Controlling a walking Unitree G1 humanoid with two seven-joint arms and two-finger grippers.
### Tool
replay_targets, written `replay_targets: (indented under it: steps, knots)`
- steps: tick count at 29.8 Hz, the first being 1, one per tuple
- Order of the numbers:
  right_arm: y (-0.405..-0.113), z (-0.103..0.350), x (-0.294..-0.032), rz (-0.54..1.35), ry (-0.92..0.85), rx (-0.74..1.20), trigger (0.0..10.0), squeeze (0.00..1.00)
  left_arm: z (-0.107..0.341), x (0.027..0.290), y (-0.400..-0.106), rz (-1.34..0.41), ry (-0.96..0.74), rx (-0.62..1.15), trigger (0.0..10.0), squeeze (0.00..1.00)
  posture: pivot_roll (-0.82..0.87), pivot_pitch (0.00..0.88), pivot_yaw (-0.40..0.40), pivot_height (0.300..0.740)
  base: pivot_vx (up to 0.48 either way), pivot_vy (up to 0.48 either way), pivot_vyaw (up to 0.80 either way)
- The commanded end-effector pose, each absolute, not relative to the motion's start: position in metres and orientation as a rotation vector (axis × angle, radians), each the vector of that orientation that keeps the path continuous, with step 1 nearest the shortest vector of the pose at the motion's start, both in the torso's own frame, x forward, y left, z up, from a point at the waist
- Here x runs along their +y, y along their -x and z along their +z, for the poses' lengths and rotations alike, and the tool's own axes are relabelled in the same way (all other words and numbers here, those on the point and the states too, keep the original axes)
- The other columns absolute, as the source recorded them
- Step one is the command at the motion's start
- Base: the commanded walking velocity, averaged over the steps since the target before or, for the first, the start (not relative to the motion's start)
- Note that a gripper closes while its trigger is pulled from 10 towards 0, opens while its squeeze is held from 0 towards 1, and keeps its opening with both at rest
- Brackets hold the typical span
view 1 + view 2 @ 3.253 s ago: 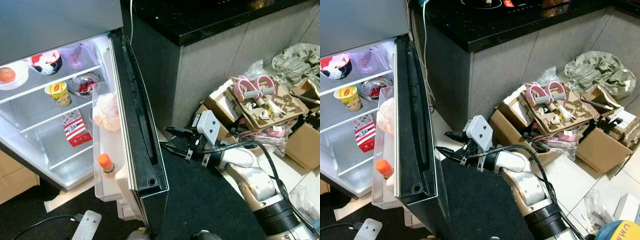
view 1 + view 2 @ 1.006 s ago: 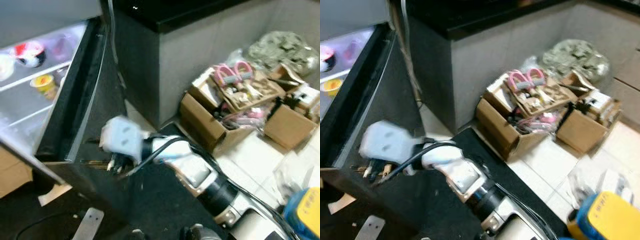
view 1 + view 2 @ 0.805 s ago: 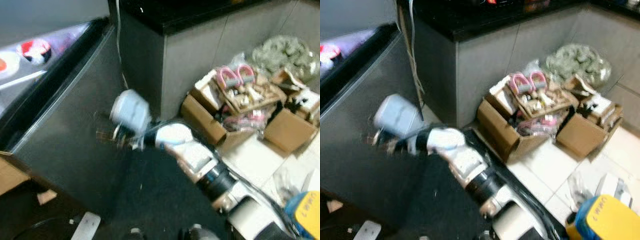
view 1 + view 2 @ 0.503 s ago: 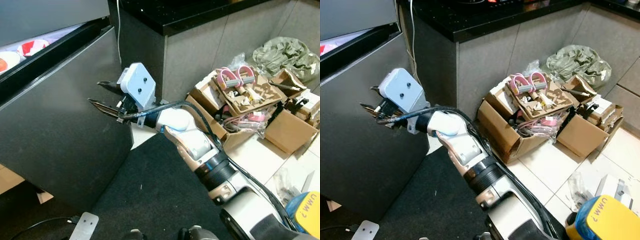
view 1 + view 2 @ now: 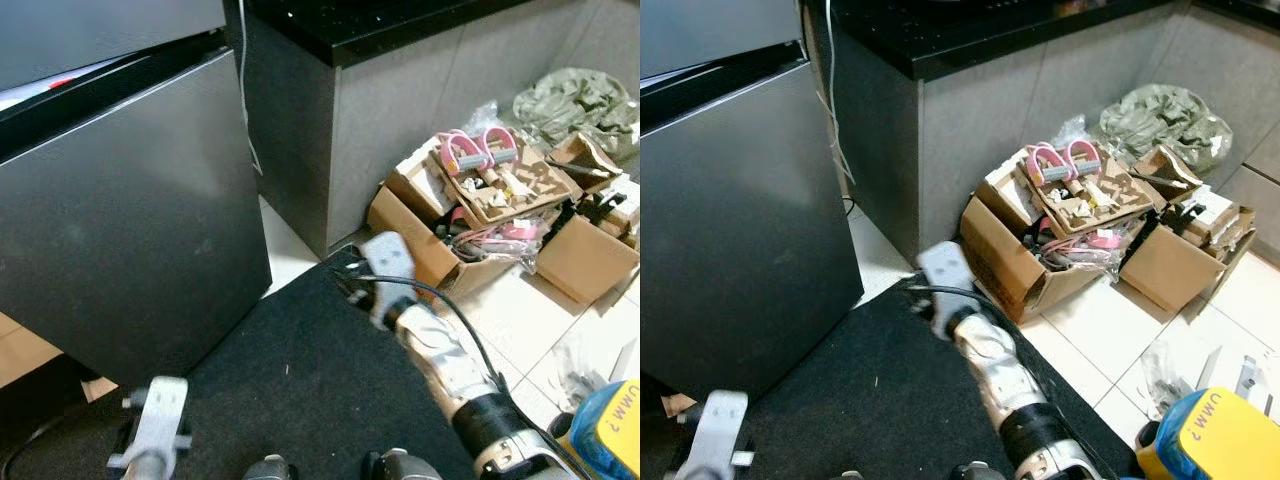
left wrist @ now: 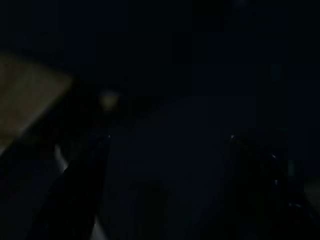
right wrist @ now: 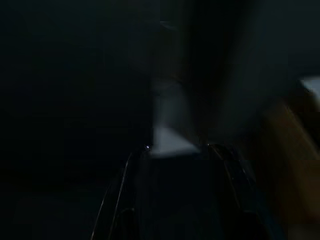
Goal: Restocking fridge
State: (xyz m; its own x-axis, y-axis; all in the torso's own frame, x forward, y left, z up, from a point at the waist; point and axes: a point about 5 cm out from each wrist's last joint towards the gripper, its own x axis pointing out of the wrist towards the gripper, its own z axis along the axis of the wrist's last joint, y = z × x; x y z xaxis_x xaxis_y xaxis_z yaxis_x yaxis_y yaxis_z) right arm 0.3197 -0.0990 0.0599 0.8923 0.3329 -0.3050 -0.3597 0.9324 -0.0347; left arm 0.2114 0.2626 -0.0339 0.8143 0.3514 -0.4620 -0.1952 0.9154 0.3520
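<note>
Though the wrist views are nearly black, the head views are clear enough. Fridge (image 5: 130, 220): largest thing in view, at the robot's left, dark grey door shut or very nearly so, with a thin bright strip showing in the gap under the upper door. Beside it, the grey cabinet (image 5: 400, 110) under a black surface (image 5: 970, 30), with a thin cable (image 5: 243, 90) hanging down between cabinet and fridge. Black mat (image 5: 310, 390) on the floor before the fridge, its far corner reaching pale tiles (image 5: 1090, 340).

Right arm (image 5: 440, 350) stretches forward low over the mat; the right hand (image 5: 352, 285) sits blurred near the mat's far corner, apart from the fridge door. Cannot tell whether its fingers are spread or closed. Left hand (image 5: 150, 440) hangs low by the fridge's lower corner, only the pale wrist housing clear; finger state cannot be told.

Right of the arm: open cardboard boxes (image 5: 1040, 260) heaped with clutter, pink-handled items (image 5: 1065, 160) on top. Behind them a crumpled green bag (image 5: 1160, 115). Bottom right corner, a blue and yellow object (image 5: 1210, 440).
</note>
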Motion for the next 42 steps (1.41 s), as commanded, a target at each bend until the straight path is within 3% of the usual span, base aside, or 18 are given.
replay_targets:
  steps: [1,5,9,18,42]
  knots:
    - [-0.319,0.055,-0.113,0.278,0.077,0.316,10.0,0.00,-0.037,0.262,-0.205,0.325,-0.272,0.551,10.0,0.00,0.01,0.136,-0.038,0.740,0.000,0.000,0.00]
    - [-0.319,0.050,-0.151,0.046,0.068,0.326,10.0,0.00,-0.023,0.261,-0.225,0.339,-0.238,0.467,10.0,0.00,0.02,0.134,-0.034,0.740,0.000,0.000,0.00]
    - [-0.317,0.048,-0.162,-0.012,0.092,0.330,10.0,0.00,-0.020,0.260,-0.228,0.328,-0.242,0.451,10.0,0.00,0.02,0.129,-0.029,0.740,0.000,0.000,0.72]
    - [-0.316,0.046,-0.170,-0.056,0.093,0.333,10.0,0.00,-0.015,0.254,-0.232,0.329,-0.218,0.410,10.0,0.00,0.03,0.120,-0.036,0.740,0.000,0.000,0.80]
    - [-0.320,0.052,-0.177,-0.109,0.081,0.300,10.0,0.00,0.038,0.246,-0.281,0.338,-0.157,0.194,10.0,0.00,0.02,0.112,-0.031,0.740,0.000,0.000,0.79]
